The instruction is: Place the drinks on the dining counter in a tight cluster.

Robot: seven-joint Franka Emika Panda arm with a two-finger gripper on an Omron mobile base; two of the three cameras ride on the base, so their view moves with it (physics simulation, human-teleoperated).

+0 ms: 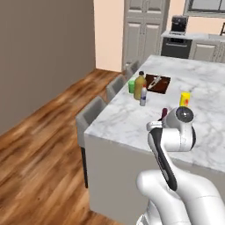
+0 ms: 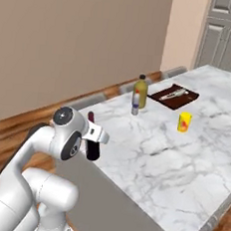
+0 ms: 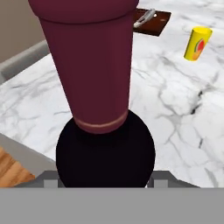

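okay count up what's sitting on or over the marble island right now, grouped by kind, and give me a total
Bottles: 3, namely the yellow juice bottle, small pale bottle and wine bottle held in the tool.
Yellow cans: 1.
Green cups: 1.
Brown trays: 1, something pale lying on it.
Total: 6

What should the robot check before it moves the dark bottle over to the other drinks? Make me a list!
1. Grip on the wine bottle: ok, the gripper is closed around it, seen close up in the hand view.
2. Bottle lifted off the dining counter: cannot tell, its base shows in the right base view but not whether it is clear of the marble.
3. Target cluster in place: ok, the juice bottle and small pale bottle stand upright side by side.
4. Room beside them: ok, bare marble on the near side.
5. Path obstacles: ok, the yellow can and brown tray sit off to one side.
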